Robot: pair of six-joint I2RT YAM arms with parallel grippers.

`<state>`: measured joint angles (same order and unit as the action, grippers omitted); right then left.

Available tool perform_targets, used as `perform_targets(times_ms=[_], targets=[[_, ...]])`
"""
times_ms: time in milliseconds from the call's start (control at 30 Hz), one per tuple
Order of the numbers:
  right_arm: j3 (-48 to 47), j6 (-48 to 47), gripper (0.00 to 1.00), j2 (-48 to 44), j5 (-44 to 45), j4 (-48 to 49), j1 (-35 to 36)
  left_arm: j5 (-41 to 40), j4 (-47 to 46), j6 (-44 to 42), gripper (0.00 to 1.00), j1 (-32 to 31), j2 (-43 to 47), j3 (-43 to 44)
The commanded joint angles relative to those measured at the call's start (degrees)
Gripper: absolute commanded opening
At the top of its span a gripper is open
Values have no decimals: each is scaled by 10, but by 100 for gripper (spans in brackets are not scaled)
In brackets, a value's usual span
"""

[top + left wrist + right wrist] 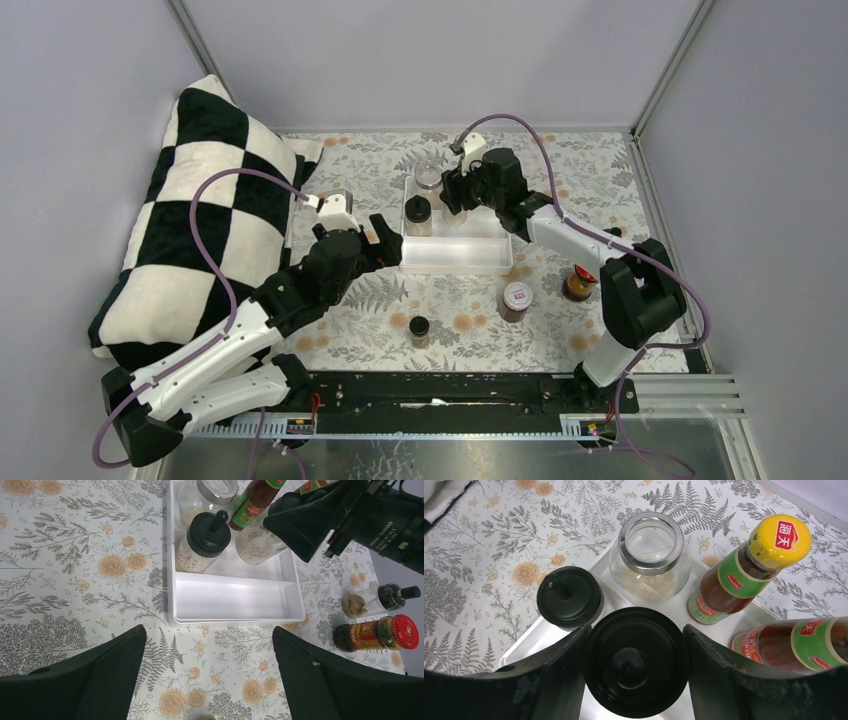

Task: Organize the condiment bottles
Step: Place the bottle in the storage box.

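- Right gripper [636, 640]: closed on one black-lidded clear jar [636, 675], which is held above the white rectangular tray [235, 597]
- Left gripper [207, 645]: spread wide, holding nothing
- Tray holds four condiment bottles [749, 565]; four jars [516, 298] stand outside

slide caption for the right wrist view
Right tool clasps a black-lidded jar at the white tray, beside a yellow-capped sauce bottle

Tray [455, 255] centre (bottles [744, 565] in far compartment); four jars [516, 298] on table [470, 335] outside it; pillow [200, 220] left.
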<state>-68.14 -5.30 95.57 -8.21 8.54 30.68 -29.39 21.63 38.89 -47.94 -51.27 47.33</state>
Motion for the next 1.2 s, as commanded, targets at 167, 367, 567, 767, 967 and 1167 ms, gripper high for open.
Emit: perform_targets(times_ms=[167,367,567,767,967,1167], targets=[[20,0,60,30,14,109,-6,15,-20,-6,99,2,7,0],[52,6,60,34,22,132,-7,15,-20,-5,99,2,8,2],[61,18,61,51,16,153,-6,23,-20,-2,99,2,11,2],[49,21,61,66,8,154,-6,22,-19,-2,99,3,17,-1],[52,21,80,71,10,150,-6,28,-18,-4,99,2,12,1],[52,22,90,46,13,136,-7,21,-6,-2,99,2,4,11]])
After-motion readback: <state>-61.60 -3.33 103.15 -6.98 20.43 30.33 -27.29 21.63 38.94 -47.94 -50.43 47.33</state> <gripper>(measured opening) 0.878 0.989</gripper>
